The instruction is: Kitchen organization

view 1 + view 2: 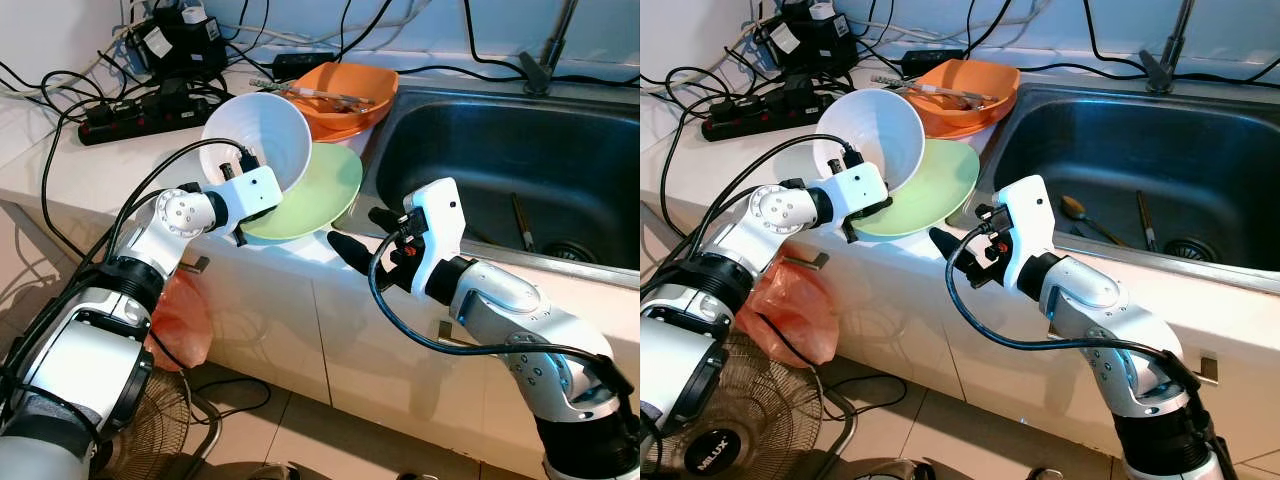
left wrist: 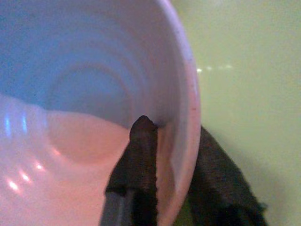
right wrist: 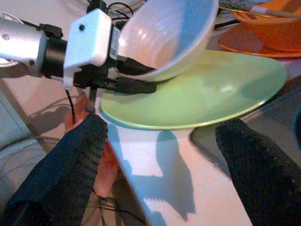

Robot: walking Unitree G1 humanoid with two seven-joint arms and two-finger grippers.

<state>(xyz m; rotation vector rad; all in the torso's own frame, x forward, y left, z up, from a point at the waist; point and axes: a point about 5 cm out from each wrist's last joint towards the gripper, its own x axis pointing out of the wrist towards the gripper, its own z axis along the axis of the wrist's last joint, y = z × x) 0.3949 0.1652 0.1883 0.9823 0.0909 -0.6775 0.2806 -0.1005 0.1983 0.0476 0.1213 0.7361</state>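
- green plate (image 1: 318, 192) — left part hidden under the tilted white bowl (image 1: 262, 137) and the left gripper's (image 3: 135, 77) white housing
- left wrist view: bowl rim close up and blurred; outer finger (image 2: 221, 183) partly behind the wall, both fingers cut by the picture's edge
- orange bowl (image 1: 352, 92) — near edge behind the white bowl; utensils (image 1: 315, 94) on it too small to tell what kind
- sink (image 1: 1110, 150) cut off at the right edge; items at the bottom (image 1: 1110, 222) dim, hard to identify
- right gripper's fingers (image 3: 70, 174) blurred, cut by the bottom edge
- floor fan (image 1: 710, 430) cut off at the bottom left
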